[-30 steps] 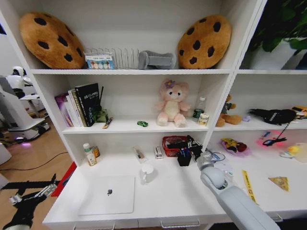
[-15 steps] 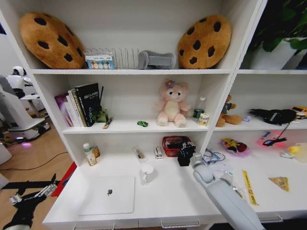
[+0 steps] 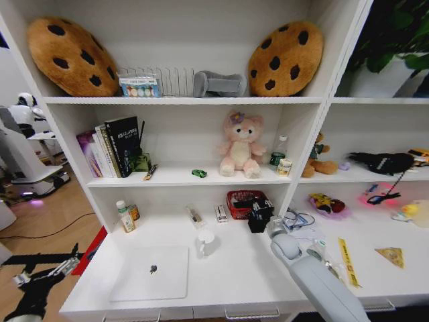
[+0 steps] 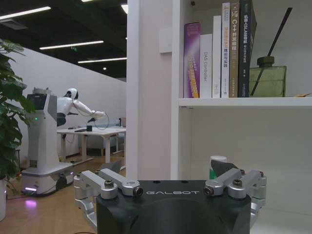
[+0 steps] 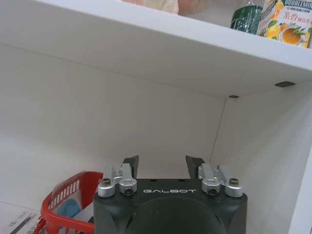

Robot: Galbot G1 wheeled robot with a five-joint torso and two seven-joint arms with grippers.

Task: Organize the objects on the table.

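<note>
The silver laptop (image 3: 149,272) lies closed on the white table (image 3: 234,275) at the front left. My right gripper (image 3: 259,213) hovers at the right edge of a red basket (image 3: 240,202) at the back of the table. In the right wrist view this right gripper (image 5: 162,163) is open with nothing between its fingers, and the red basket (image 5: 61,201) sits just beside it. A tiny green toy car (image 3: 199,173) and a pen (image 3: 150,172) lie on the shelf above. My left gripper (image 3: 41,280) hangs open off the table's left end, beside the shelf unit (image 4: 151,87).
A white mug (image 3: 206,242) stands mid-table. A green-capped bottle (image 3: 124,217) and a small can (image 3: 135,212) stand at the back left. A small box (image 3: 221,213) lies by the basket. Books (image 3: 110,146), a plush bear (image 3: 239,145) and cookie cushions (image 3: 70,55) fill the shelves.
My right arm has swung slightly left, closer to the red basket. A blue thing seen at its fingers a second ago no longer shows there. The left arm has not moved.
</note>
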